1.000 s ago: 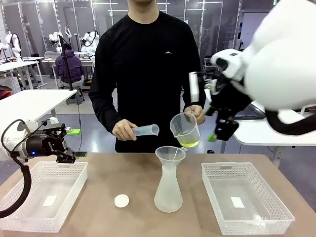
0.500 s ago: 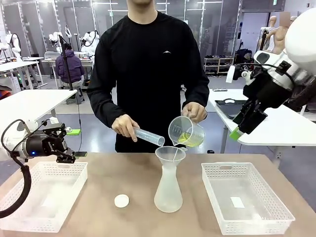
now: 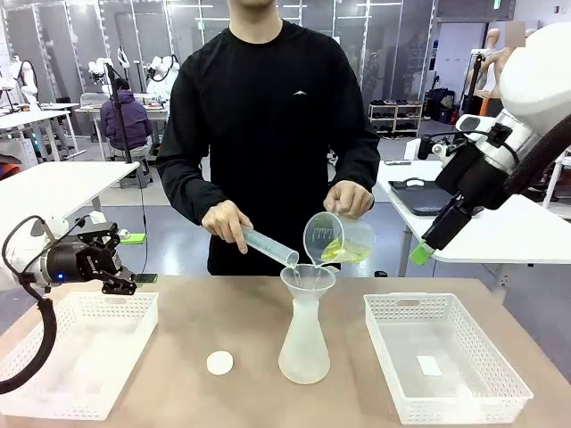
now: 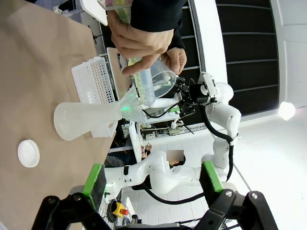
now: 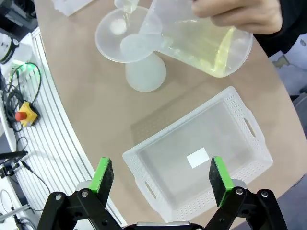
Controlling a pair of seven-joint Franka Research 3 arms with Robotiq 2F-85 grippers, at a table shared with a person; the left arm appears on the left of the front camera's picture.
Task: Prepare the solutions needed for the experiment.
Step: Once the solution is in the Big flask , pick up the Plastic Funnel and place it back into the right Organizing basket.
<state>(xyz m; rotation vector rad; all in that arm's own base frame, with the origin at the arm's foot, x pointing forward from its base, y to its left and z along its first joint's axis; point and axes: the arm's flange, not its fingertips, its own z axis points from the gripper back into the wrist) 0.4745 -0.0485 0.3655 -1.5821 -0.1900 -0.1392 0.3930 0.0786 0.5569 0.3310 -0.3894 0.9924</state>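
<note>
Table (image 3: 223, 308): tan top. A flask (image 3: 304, 348) stands at its middle, with bare surface on every side of it.
Person (image 3: 268, 116): stands behind the flask at the far edge, in a black top with a small white chest mark too small to read.
Left tray (image 3: 98, 297): white, perforated, left of the flask. It holds a white label with no legible writing.
Right tray (image 3: 419, 300): matching tray, right of the flask, with a white label (image 5: 198, 158) I cannot read.
Left gripper (image 4: 152, 179): far left of the flask, over the left tray's far edge, fingers spread, holding nothing.
Right gripper (image 5: 161, 177): in the air up and right of the flask, fingers spread, holding nothing.
Funnel (image 3: 308, 278): sits in the flask's neck.
Beaker (image 3: 337, 239): clear, tilted by one hand (image 3: 350, 198), spout over the funnel. Its markings are unreadable.
Cylinder (image 3: 268, 245): tilted by the other hand (image 3: 225, 223), mouth at the funnel.
Solution (image 3: 343, 252): pale yellow-green, pooled in the beaker above the flask. It is left of the right gripper with open air between, and far from the left gripper.
Disc (image 3: 219, 362): white, round, on the table left of the flask.
</note>
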